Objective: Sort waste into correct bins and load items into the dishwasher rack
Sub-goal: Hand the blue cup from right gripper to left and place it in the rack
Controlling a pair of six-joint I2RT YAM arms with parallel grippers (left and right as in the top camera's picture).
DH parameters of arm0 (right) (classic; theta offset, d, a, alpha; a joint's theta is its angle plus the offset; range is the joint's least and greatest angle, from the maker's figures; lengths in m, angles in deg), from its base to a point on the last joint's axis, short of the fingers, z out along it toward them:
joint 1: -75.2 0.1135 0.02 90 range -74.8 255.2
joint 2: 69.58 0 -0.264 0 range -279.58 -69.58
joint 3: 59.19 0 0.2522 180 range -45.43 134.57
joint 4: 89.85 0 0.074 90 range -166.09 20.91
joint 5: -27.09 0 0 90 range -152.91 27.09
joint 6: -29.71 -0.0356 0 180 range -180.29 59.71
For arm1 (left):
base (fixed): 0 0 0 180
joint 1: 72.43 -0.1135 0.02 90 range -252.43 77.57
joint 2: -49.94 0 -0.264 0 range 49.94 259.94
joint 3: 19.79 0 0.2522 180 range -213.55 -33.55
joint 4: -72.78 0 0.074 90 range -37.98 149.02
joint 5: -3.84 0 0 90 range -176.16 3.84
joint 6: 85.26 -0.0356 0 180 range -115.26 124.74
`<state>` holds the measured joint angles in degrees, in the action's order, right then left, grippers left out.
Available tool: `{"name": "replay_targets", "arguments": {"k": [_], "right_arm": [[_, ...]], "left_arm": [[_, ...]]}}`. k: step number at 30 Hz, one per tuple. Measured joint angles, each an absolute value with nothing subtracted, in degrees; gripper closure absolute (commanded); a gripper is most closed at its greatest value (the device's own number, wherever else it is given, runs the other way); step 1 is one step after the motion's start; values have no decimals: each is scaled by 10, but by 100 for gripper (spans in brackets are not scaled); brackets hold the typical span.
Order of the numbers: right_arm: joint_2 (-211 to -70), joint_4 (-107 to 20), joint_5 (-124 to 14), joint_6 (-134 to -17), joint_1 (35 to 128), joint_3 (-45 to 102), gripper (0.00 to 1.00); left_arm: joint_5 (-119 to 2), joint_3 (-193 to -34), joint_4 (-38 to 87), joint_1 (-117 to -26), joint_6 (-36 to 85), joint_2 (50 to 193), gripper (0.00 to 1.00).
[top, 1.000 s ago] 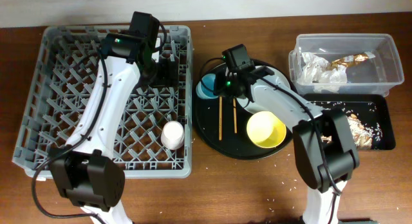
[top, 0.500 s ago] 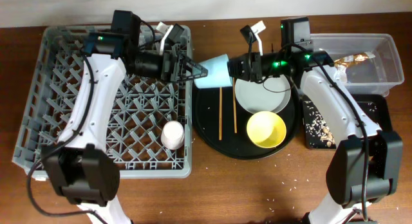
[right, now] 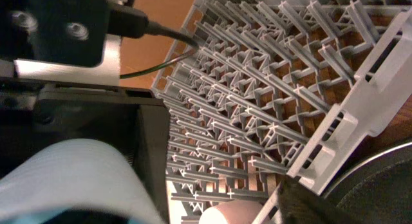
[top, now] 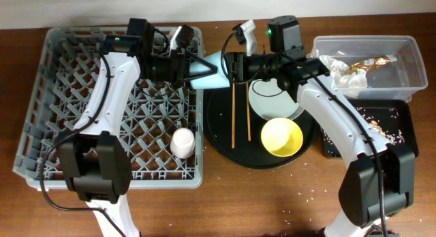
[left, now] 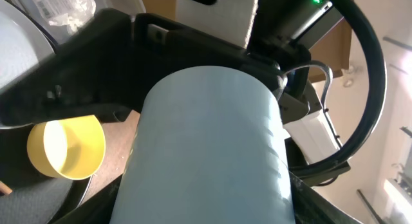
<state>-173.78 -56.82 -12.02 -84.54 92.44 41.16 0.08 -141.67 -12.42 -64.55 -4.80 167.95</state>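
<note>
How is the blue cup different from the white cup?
The blue cup is light blue; the white cup is pinkish white. The blue cup is held up sideways in the air by the robot, while the white cup already sits in the grey rack. Both are small plain cups.

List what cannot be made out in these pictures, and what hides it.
Overhead: whose jaws grip the light blue cup; the left gripper and right gripper crowd it, too small.
Left wrist: the cup fills the lower middle of the frame, hiding the jaws.
Overhead: the right arm covers part of the plate.
</note>
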Motion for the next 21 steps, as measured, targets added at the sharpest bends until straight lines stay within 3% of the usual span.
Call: {"name": "replay_targets", "arguments": {"k": [6, 9, 10, 11, 13, 21], "right_arm": [[-1738, -494, -153, -839, 880, 412, 9], [-1739, -405, -203, -820, 847, 415, 7], [-1739, -395, -217, -812, 846, 415, 7], [-1739, -365, -251, -802, 846, 415, 7], [-1739, -342, -285, -786, 847, 415, 7], [-1739, -321, -323, -763, 847, 415, 7]], "left_arm": [[-109, -1422, -127, -661, -48, 1680, 41], [-406, -1485, -200, -689, -17, 1652, 36], [-449, -1492, -209, -686, -15, 1640, 36], [-600, -1508, -245, -664, 10, 1603, 36], [-729, -1512, -248, -622, 33, 1579, 36], [-821, -1433, -158, -563, 59, 1705, 36]]}}
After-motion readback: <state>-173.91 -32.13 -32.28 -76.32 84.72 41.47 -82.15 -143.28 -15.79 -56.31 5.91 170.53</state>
